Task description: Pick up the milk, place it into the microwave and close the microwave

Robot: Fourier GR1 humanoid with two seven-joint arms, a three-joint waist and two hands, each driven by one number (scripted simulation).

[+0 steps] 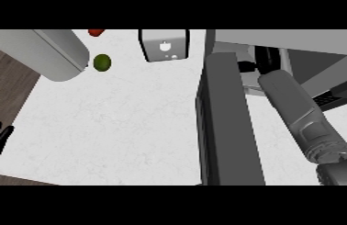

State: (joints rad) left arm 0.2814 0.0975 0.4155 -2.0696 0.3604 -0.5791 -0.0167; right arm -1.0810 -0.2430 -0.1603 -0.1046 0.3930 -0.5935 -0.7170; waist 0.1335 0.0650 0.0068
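Milk carton (164,45) stood upright on the white bench (115,127), long axis vertical. The right robot hand (266,59) reached into the open microwave (227,123); its grip could not be told.

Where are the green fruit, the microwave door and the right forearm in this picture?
green fruit (102,62): head view, middle of its rounded top.
microwave door (230,127): head view, flat dark face of the open door.
right forearm (291,104): head view, grey shell of the arm reaching into the microwave.
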